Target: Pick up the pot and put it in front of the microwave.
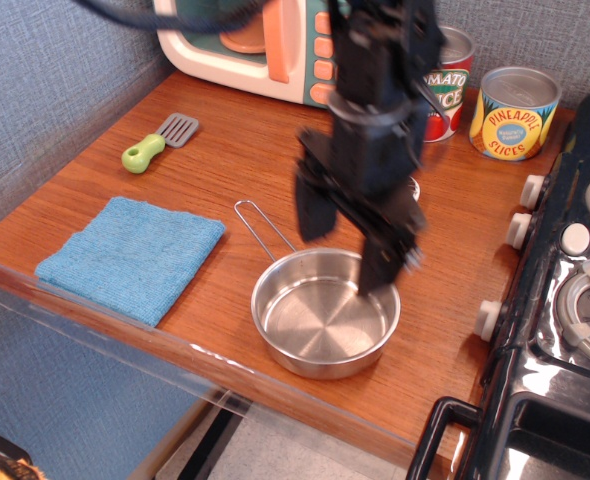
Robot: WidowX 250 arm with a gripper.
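Note:
The pot [315, 325] is a shallow shiny steel pan with a thin wire handle [260, 228] pointing back left; it sits near the front edge of the wooden counter. My black gripper [347, 250] hangs open just above the pot's far rim, one finger [315, 208] behind the rim and the other [380, 262] over the pot's far right side. It holds nothing. The microwave [265, 45] stands at the back of the counter, cream front with orange-pink buttons, partly hidden by my arm.
A blue cloth [130, 255] lies front left. A green-handled spatula [155, 143] lies left. A tomato sauce tin [445, 85] and a pineapple tin [515, 110] stand at the back right. A toy stove [575, 290] borders the right side.

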